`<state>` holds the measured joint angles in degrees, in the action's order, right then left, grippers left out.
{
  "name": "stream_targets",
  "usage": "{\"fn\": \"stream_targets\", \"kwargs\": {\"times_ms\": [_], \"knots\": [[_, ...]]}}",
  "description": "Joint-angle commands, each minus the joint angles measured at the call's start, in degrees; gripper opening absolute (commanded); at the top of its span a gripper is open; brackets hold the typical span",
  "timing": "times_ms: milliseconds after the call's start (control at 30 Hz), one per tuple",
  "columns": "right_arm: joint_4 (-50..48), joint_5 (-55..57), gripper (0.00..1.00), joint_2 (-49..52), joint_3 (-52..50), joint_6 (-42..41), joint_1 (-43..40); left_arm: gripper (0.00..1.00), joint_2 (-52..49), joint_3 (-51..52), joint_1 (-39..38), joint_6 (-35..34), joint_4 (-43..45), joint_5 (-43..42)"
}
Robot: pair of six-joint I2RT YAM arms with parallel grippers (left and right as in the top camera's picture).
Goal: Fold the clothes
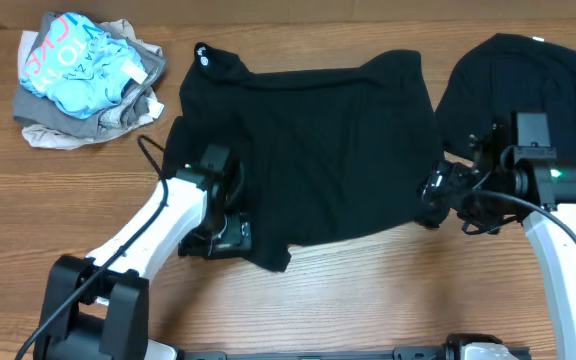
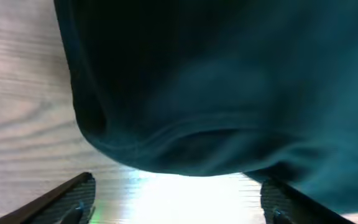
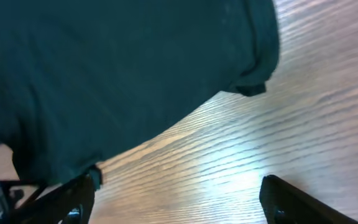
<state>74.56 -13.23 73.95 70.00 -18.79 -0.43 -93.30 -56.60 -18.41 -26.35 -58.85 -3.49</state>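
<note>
Lying spread on the table [image 1: 368,300], the middle black shirt [image 1: 308,150] has its long axis running side to side, and each arm sits at its own near corner. The left gripper [image 2: 178,204], fingers wide apart and empty, has the shirt's near-left edge just ahead of it. The right gripper [image 3: 179,200], likewise spread and empty, has the near-right corner ahead and to one side. A second black shirt [image 1: 528,90] lies beyond the spread shirt's right end, and the bundle [image 1: 83,75] beyond its left.
</note>
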Motion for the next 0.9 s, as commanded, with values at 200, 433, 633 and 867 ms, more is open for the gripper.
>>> {"fn": "stream_targets", "kwargs": {"times_ms": [200,433,633,867], "knots": [[-3.37,-1.4,0.87,0.07,-0.31,-1.18,6.54,0.04,0.39,6.47,0.22,-2.6,9.44,1.81],[-4.74,-0.98,0.86,0.17,-0.31,-1.18,6.54,0.04,0.39,-8.44,0.81,1.07,20.87,10.05],[-5.97,-1.01,0.87,5.49,-0.31,-1.14,6.54,0.85,-4.02,-9.84,0.55,8.79,28.79,10.51],[-10.25,-1.01,0.87,5.92,-0.31,-0.92,6.51,0.75,3.02,-5.07,-12.07,19.43,11.32,12.9]]}}
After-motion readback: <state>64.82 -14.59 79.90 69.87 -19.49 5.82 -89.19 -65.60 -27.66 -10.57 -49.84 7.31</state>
